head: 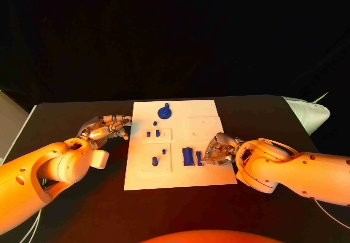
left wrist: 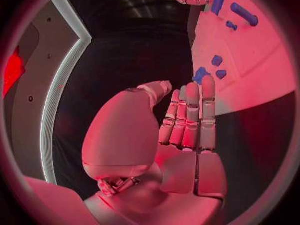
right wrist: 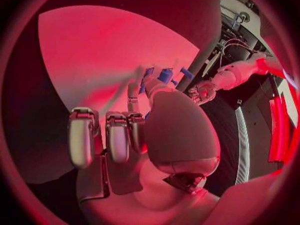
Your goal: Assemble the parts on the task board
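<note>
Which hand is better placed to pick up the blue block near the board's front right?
Right. The right hand sits beside the blue block on the task board; the left hand hovers off its left edge.

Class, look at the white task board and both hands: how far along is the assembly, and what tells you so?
Early on, it seems. Small blue parts stand in the task board, and a round blue part sits at its far end; whether these are finished is unclear. In hand: the right hand reaches the blue pieces at the board's near right, grasp unclear. The left hand rests beside the board, holding nothing. The remaining parts are left.
</note>
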`<state>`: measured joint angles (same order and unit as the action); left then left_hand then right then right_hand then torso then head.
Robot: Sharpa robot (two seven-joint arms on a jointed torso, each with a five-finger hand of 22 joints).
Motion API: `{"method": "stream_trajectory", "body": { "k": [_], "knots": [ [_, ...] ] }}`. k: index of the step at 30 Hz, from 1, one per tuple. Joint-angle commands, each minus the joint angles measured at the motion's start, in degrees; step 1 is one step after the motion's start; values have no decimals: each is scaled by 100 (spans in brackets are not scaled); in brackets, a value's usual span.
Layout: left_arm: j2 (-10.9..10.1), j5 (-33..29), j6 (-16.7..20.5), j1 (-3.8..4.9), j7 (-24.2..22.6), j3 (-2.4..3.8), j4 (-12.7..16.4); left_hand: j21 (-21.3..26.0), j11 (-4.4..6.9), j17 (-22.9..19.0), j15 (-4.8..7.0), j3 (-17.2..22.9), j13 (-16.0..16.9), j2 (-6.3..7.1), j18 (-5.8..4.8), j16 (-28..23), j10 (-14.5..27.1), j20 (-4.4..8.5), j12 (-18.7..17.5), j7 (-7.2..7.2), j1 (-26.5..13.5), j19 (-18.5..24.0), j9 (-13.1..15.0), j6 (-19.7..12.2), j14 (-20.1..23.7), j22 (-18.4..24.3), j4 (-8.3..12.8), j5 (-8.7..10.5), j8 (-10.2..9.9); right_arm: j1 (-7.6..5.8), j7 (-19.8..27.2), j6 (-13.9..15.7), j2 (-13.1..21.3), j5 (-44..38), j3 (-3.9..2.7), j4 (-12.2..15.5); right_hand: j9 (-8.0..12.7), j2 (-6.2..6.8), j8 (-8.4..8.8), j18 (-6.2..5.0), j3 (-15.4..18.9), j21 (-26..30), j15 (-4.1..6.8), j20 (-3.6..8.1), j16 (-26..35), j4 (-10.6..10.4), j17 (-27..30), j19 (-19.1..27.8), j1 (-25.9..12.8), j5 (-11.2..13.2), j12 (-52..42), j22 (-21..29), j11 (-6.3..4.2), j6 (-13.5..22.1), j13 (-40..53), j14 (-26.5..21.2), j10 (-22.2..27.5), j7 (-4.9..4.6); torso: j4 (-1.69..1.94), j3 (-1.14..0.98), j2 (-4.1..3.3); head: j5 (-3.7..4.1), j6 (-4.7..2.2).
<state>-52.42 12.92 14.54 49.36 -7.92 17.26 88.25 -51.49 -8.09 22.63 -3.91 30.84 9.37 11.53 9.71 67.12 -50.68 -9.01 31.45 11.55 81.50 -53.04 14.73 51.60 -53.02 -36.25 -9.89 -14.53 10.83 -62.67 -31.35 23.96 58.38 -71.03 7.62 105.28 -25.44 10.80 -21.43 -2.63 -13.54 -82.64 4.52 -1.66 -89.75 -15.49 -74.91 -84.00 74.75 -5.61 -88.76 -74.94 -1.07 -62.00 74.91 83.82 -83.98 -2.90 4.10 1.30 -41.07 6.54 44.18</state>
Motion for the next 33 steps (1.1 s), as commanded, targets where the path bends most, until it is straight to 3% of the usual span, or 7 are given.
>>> {"method": "stream_trajectory", "body": {
  "k": [1,7,17,21,24,28,33],
  "knots": [
    [17,-26,-41,-5,-45,3,4,38,15,-8,3,-5,-9,-71,87,-13,42,-15,20,15,2,-39,-6,0,-46,4,-41,-21,-10,9,160,135,10,-68,1,-30,16,-3,38,99,-3,54,26,37,-25,-51,-1509,-429,21,-11,4,-1154,-16,-51,1461,618,-559,-11,2,4,2,-3,-21],
    [41,-81,-84,-11,-193,3,-49,58,14,-9,1,-32,-12,-33,86,-9,49,-18,27,12,-17,-44,-10,-6,-42,19,-68,-13,-12,1,801,819,42,600,-5,-185,93,17,158,42,534,356,-30,2,-25,-121,-1509,-361,-381,-752,235,-1030,63,117,1377,618,-475,-104,5,10,14,-11,-77],
    [184,-297,-61,-11,-828,4,-371,156,56,-20,16,-106,-13,50,86,-39,-7,-21,68,-52,-19,-7,-18,-33,44,76,-114,-7,-17,-170,3710,1391,-203,3403,-24,-1208,173,-207,399,-284,498,2210,-175,-135,323,-77,-992,104,60,-1018,1436,-196,233,526,916,458,60,-297,-7,72,116,-28,-295],
    [311,-339,58,-8,-1049,8,-591,692,25,-338,-72,-116,-193,86,54,-814,-86,-88,-215,-73,78,495,-5,3,613,331,-165,9,39,-215,4520,1253,-533,4272,-40,-1911,159,-190,410,-784,122,5797,-282,-251,1989,-72,826,1110,516,-953,4569,1705,346,788,-666,-377,1649,-421,-21,104,190,-52,-475],
    [453,-351,157,-1,-1185,12,-822,1607,-120,-821,-257,-112,-537,127,26,-2043,-226,-313,-811,-82,160,965,-2,-66,904,851,-205,28,62,-229,4901,1088,-788,4641,-65,-2395,220,-100,449,-778,-322,6548,-403,-372,4174,-86,2648,1391,725,-688,6097,2401,461,991,-1952,-1441,2262,-533,-12,104,243,-74,-599],
    [683,-363,291,37,-1323,13,-1175,3384,-220,-1245,-507,-118,-578,159,66,-3768,-642,-733,-2149,-430,225,1067,-170,-352,866,2068,-275,22,-155,-236,5242,804,-1135,4948,-100,-2965,367,120,622,-773,-1045,7511,-659,-587,5907,-23,3483,1827,969,-319,7445,3425,660,1154,-3730,-1980,2339,-692,-11,84,315,-79,-737],
    [1047,-383,355,120,-1366,10,-1670,4175,-322,-1406,-654,-292,-577,120,-27,-4613,-455,-765,-2683,-406,222,1293,-230,-300,1103,2620,-289,14,-211,-232,5493,533,-1520,5198,-122,-3539,510,239,844,-784,-1457,7909,-895,-878,7216,200,4292,2215,824,-249,8226,4527,855,1125,-5309,-2189,2175,-793,-13,54,388,-126,-848]
  ]
}}
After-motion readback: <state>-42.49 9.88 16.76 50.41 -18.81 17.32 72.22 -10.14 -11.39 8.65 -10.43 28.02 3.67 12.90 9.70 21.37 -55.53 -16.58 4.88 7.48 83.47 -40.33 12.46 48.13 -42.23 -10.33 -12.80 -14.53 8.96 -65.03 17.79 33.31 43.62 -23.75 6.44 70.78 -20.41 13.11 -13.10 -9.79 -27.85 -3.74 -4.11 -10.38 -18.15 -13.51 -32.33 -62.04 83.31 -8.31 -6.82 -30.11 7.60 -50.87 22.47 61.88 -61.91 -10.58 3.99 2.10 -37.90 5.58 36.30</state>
